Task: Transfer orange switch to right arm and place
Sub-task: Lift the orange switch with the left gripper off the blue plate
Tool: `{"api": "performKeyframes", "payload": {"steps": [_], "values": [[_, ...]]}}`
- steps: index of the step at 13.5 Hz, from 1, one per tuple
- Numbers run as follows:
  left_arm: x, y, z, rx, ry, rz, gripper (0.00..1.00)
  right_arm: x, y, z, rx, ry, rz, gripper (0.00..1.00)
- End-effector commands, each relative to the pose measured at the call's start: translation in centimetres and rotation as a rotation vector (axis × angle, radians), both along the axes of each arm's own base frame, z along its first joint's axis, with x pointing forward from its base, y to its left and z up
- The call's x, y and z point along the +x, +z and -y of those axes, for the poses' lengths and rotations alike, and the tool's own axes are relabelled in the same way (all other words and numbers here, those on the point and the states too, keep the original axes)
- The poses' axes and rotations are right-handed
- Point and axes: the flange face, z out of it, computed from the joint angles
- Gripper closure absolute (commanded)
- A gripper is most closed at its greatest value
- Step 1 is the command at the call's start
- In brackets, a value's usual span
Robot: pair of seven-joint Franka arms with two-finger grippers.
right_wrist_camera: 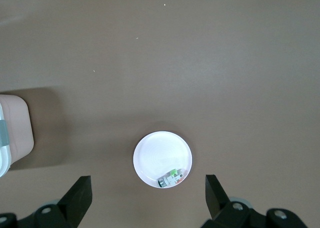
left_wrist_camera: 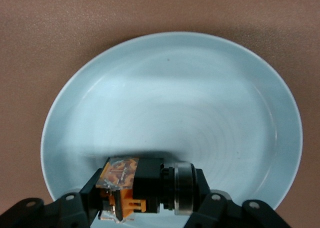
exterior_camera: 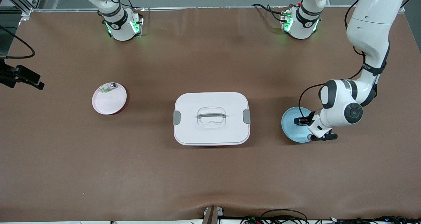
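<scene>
Left jaws around one orange switch (left_wrist_camera: pixel 145 188), over one blue plate (left_wrist_camera: pixel 170 107).

No words, numbers or brand names can be read anywhere. The orange switch (left_wrist_camera: pixel 131 188) carries a shiny orange label with dark marks, perhaps print, too blurred to make out. The black bands on the arm bases (exterior_camera: pixel 115 23) show small white marks, unreadable.

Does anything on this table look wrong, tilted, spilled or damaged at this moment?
Nothing stands out. The left gripper holds the orange switch over the blue plate. The small clear-and-green part lies in the pink plate. The white lidded box sits square. The right gripper waits open above the pink plate.
</scene>
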Motion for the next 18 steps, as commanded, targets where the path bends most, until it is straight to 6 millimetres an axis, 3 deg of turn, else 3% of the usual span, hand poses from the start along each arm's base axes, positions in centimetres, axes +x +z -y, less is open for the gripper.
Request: {"api": "performKeyframes", "payload": {"steps": [1, 3, 6, 10, 15, 18], "values": [[-0.1, 0.9, 0.2, -0.002, 0.01, 0.011, 0.73, -0.1, 0.4, 0.1, -0.004, -0.019, 0.007, 0.0], [-0.1, 2.1, 0.2, 0.002, 0.026, 0.0, 0.73, -0.1, 0.4, 0.1, -0.004, -0.019, 0.007, 0.0], [-0.5, 6.4, 0.1, 0.01, 0.061, -0.044, 0.74, -0.1, 0.4, 0.1, -0.004, -0.019, 0.007, 0.0], [-1.0, 16.5, -0.5, 0.029, 0.186, -0.045, 0.74, 0.0, 0.4, 0.1, -0.005, -0.019, 0.005, 0.0], [-3.5, 25.2, 0.0, 0.038, 0.226, -0.066, 0.76, 0.0, 0.4, 0.1, -0.005, -0.019, 0.005, 0.0], [-4.7, 30.9, 1.6, -0.038, 0.29, -0.087, 0.76, 0.0, 0.4, 0.1, -0.005, -0.019, 0.006, 0.0]]}}
